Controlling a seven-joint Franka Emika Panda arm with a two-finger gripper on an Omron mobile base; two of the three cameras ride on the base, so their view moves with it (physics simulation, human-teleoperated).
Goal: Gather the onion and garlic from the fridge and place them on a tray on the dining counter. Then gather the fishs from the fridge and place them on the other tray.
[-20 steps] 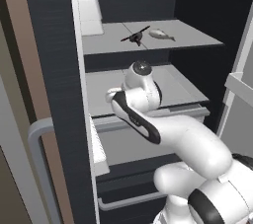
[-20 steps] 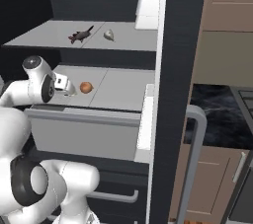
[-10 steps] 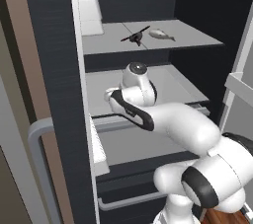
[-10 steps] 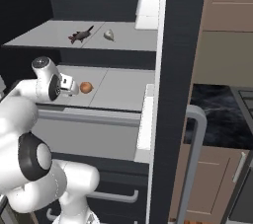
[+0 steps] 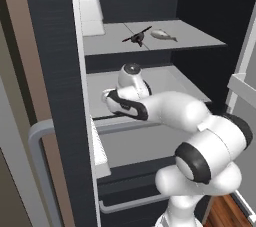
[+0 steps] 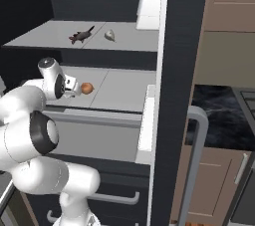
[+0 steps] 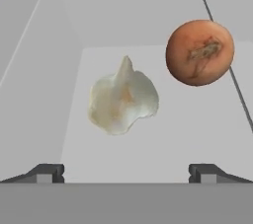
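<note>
Fridge [image 6: 164, 70] shelf, garlic [image 7: 122, 97], onion [image 7: 199, 52], end effector [image 7: 126, 172] wide.

Kitchen: open fridge [image 6: 164, 46], wooden cabinets [image 6: 231, 1].

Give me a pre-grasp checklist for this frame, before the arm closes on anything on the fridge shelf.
1. Pincer open: ok, tips stand wide apart.
2. Pincer empty: ok, nothing between the tips.
3. Garlic in sight: ok, ahead, at the centre of the hand view.
4. Onion in sight: ok, beyond the garlic, to its right; also seen on the shelf.
5. Garlic and onion apart: ok, a gap shows between them.
6. Tips level with the garlic: cannot tell.
</note>
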